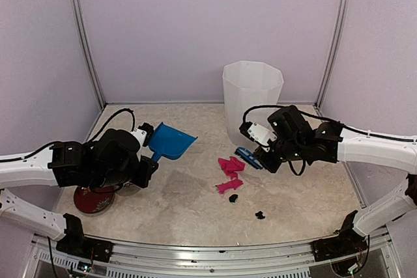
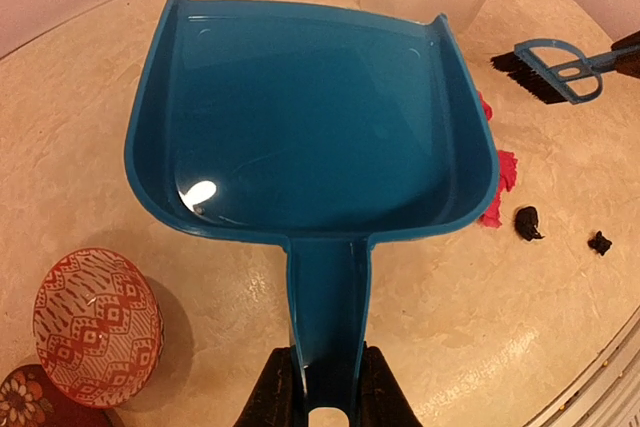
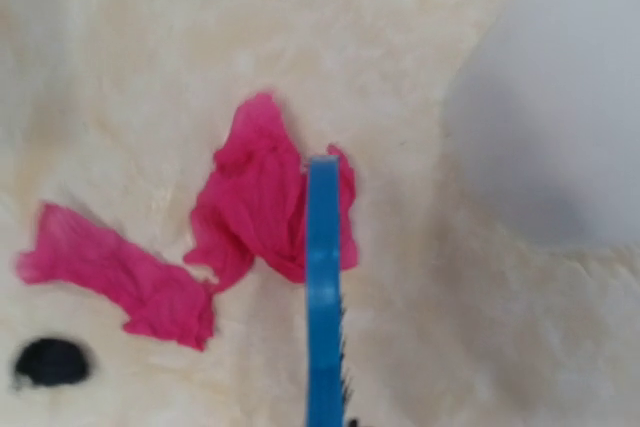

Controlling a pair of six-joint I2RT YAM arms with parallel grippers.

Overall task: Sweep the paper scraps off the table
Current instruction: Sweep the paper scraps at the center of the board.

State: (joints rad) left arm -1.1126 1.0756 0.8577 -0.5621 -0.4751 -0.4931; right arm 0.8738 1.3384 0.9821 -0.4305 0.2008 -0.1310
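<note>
Pinched in the left gripper [image 2: 322, 389], bottom centre of the left wrist frame: the handle of a blue plastic dustpan [image 2: 310, 127], open mouth toward the top of the frame, nothing inside. Pressed together at centre right of the overhead frame: the right gripper [image 1: 266, 158], apparently on the handle of a small blue hand brush [image 1: 248, 157]. No fingers visible in its own wrist frame, only the brush's blue spine rising from the bottom edge, tip overlapping a pink scrap. At the centre of the overhead frame, just left of and below the brush head: crumpled magenta-pink paper scraps [image 1: 230, 172] on the beige marble-patterned table [image 1: 195, 219]. Lower down, apart from the pink ones: two small black scraps [image 1: 233, 197]. Behind the brush, upper centre: a tall white faceted bin [image 1: 252, 96]. Lower left, beside the left arm: a red-and-white patterned bowl [image 2: 97, 325].
</note>
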